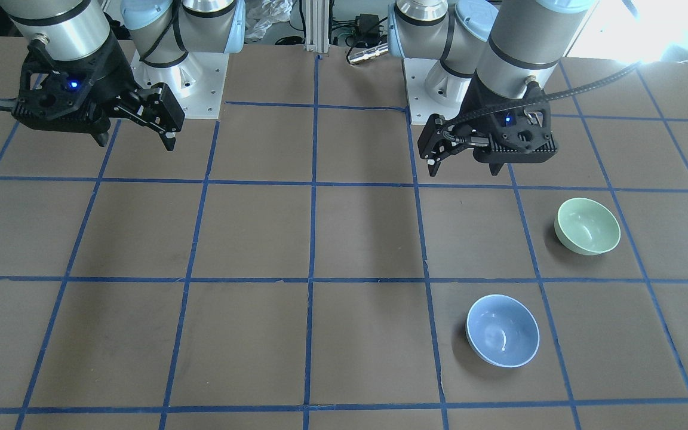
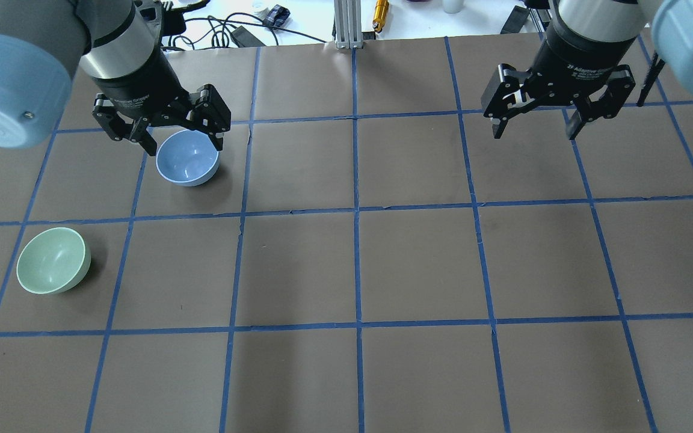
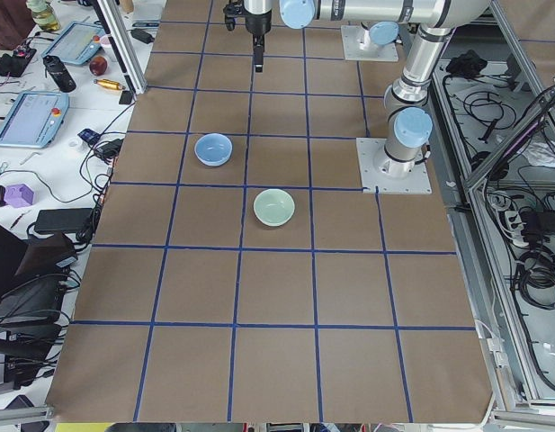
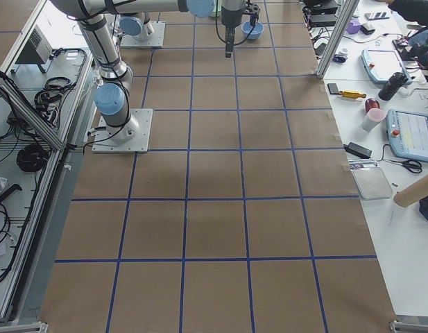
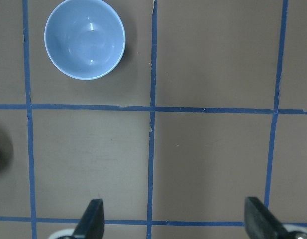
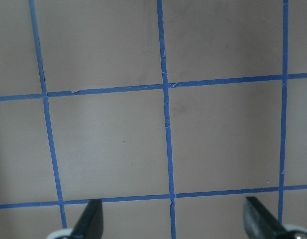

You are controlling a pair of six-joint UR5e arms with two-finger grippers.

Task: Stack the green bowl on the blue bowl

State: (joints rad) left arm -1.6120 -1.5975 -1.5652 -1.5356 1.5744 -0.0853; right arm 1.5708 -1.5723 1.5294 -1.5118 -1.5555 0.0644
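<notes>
The green bowl (image 1: 587, 226) stands upright on the brown table, on my left side; it also shows in the overhead view (image 2: 53, 260). The blue bowl (image 1: 503, 330) stands upright one grid square further from my base, apart from the green one (image 2: 187, 158) (image 5: 85, 39). My left gripper (image 1: 464, 170) hangs open and empty high above the table, about as far from my base as the green bowl; its fingers (image 5: 91, 219) are spread wide. In the overhead view my left gripper (image 2: 184, 146) overlaps the blue bowl. My right gripper (image 1: 135, 142) (image 2: 534, 133) is open and empty over bare table.
Blue tape lines (image 2: 355, 210) divide the table into squares. The two arm base plates (image 1: 183, 89) sit at the robot's edge. Cables and small items (image 2: 244, 33) lie beyond the far table edge. Tablets and tools (image 3: 34, 117) sit on a side bench.
</notes>
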